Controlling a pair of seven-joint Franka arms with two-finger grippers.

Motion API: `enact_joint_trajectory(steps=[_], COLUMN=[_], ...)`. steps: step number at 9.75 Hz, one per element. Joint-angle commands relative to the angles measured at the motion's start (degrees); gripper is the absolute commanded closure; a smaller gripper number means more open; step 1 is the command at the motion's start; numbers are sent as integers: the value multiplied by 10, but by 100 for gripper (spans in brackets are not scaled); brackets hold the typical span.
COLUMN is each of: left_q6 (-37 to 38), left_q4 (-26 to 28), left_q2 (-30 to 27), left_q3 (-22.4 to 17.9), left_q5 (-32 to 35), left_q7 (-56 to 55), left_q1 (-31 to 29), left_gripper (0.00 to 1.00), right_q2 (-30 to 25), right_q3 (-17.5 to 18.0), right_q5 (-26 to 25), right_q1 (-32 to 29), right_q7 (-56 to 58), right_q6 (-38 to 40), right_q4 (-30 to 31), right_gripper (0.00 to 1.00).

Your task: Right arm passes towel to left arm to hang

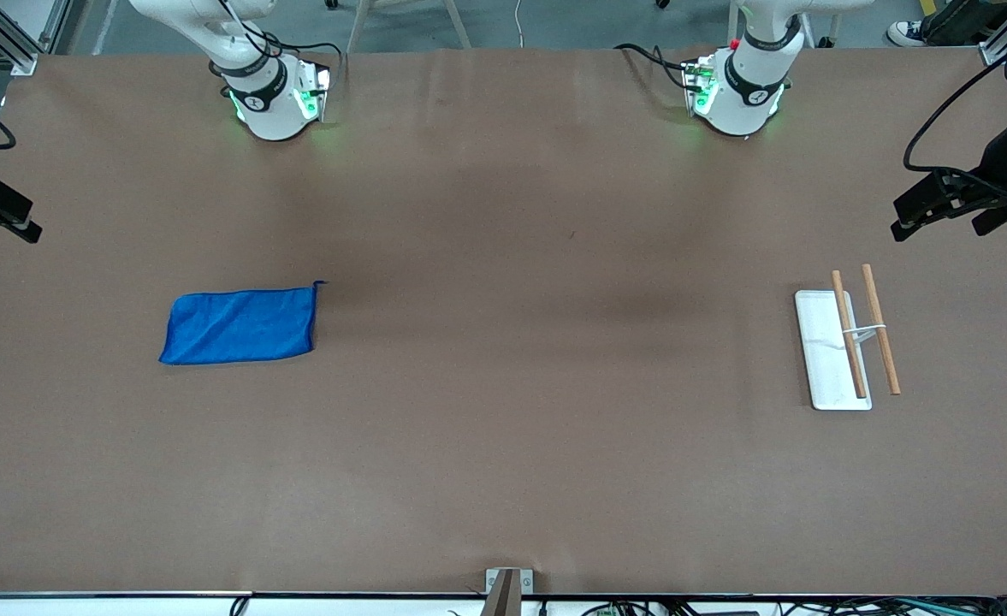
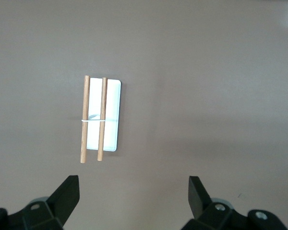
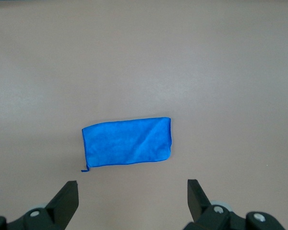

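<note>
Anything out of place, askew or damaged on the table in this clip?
Nothing stands out. The blue towel lies flat toward the right arm's end, the towel rack stands upright toward the left arm's end. Both end effectors, left and right, hang open above them.

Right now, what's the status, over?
Left gripper open, up over the rack. Right gripper open, up over the towel. Towel flat on the table, untouched. Nothing in between.

Both arms wait, raised: left pincer (image 2: 132,196) hangs with fingers spread wide, right pincer (image 3: 132,196) likewise, both pointing straight down.
</note>
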State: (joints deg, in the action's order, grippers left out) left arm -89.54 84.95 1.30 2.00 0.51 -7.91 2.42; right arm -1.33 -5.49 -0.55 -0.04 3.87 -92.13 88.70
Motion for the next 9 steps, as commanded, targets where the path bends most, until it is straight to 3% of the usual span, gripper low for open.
enact_joint_trajectory(steps=[1, 7, 9], left_q6=[-7, -5, -5], left_q4=[14, 13, 12], left_q2=[5, 11, 11], left_q3=[-2, -2, -3], left_q5=[7, 5, 6], left_q7=[5, 6, 6], left_q1=[2, 2, 0], left_gripper=[0, 0, 0], right_q2=[-10, -10, -6], right_q3=[0, 1, 2], right_q5=[-4, -4, -5], right_q1=[1, 0, 0], right_q7=[3, 4, 8], right_q6=[-4, -2, -6], right_q4=[10, 10, 39], right_gripper=[0, 0, 0])
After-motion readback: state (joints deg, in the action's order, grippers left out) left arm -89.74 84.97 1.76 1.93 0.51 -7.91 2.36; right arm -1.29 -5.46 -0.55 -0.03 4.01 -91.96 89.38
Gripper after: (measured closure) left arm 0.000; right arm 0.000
